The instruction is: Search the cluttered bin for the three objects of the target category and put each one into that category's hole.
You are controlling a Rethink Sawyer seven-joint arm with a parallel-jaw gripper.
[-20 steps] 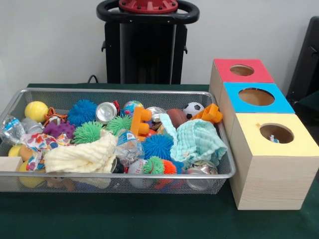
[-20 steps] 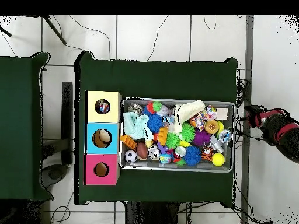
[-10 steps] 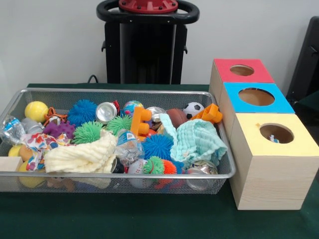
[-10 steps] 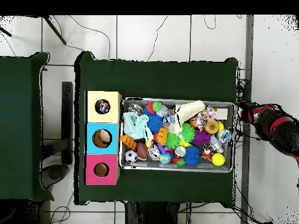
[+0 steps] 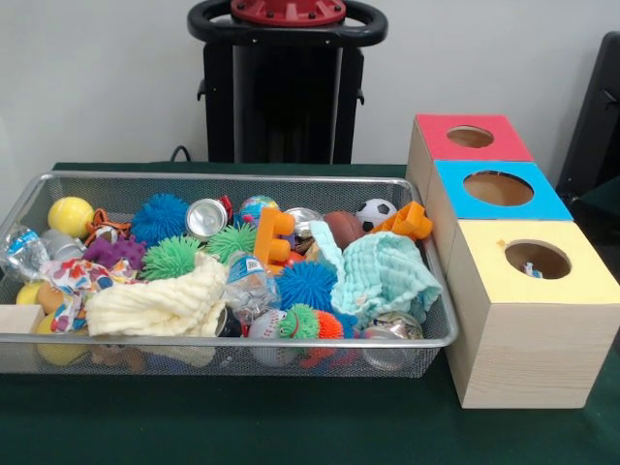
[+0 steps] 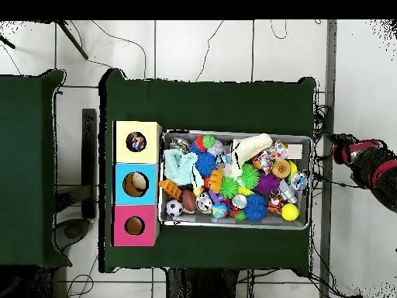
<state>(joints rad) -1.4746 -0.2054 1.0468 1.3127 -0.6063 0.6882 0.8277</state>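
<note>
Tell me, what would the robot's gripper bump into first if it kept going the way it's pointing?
Probably the wire bin. From overhead, the gripper sits just off the table's edge, pointing roughly at the bin's nearest end. Its height is unclear, so it might pass over the rim instead.

A: Did we find any readable text, label or number in either view?

B: No. We checked the wire bin [image 5: 426, 334], the three boxes [image 5: 523, 320] and the crinkled packet [image 5: 249, 281]; its print showed only as blur, and nothing could be read.
</note>
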